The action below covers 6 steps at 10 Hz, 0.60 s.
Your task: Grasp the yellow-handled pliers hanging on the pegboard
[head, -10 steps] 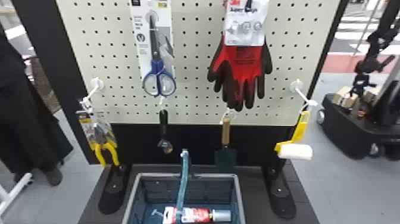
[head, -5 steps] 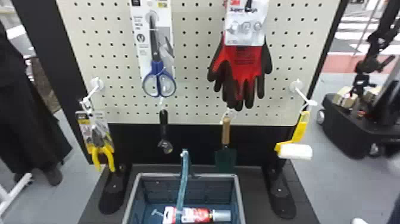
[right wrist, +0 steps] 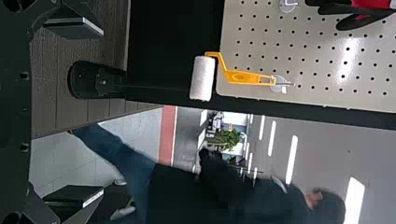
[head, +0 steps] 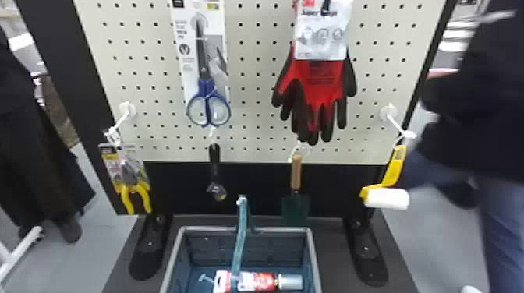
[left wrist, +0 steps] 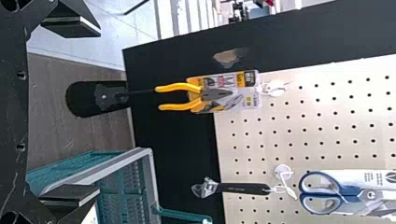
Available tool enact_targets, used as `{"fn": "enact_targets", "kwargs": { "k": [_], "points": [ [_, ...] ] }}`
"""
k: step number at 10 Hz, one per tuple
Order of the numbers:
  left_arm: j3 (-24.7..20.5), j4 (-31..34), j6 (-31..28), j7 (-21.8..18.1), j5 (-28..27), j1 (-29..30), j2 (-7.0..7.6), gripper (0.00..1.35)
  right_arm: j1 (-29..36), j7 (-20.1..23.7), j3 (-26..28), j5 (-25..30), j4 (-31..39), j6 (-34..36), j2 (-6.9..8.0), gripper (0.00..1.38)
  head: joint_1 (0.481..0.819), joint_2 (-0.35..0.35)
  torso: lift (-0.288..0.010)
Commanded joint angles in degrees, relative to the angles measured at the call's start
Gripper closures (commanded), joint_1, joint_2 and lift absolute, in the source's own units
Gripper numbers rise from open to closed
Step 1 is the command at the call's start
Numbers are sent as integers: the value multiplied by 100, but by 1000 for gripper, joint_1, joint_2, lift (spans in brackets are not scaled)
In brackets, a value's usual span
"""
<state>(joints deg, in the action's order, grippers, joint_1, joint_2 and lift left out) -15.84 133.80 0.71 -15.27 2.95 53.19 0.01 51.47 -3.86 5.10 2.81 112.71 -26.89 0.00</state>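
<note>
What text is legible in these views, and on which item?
Nothing can be quoted with confidence.
Card behind the yellow-handled pliers: print and numbers, too small to read.
Scissors card: lines of print, blurred.
Glove card: large print and icons, blurred.
Red-and-white tube: label blurred.

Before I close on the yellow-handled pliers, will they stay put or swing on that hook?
Probably swing: the pliers hang freely by their card from one white hook. The tool looks like rigid metal, likely heavy for its size. The yellow handles look smooth-coated, so maybe slippery.
</note>
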Motion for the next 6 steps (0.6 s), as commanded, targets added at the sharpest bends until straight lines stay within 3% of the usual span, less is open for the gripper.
{"fn": "enact_targets", "kwargs": {
  "k": [1, 4, 6],
  "points": [
    [-332, 1, -220, -310, -23, -382, -1, 122, 0, 0, 0, 9, 0, 0, 5, 117, 549, 0, -100],
    [-763, -55, -669, -829, -322, -1194, 17, 122, -12, 0, 0, 26, 14, 26, 5, 117, 549, 0, -100],
    [-833, -561, -871, -1022, -216, -1809, 228, 117, -12, 9, 0, 35, 14, 44, 5, 117, 549, 0, -100]
  ]
}}
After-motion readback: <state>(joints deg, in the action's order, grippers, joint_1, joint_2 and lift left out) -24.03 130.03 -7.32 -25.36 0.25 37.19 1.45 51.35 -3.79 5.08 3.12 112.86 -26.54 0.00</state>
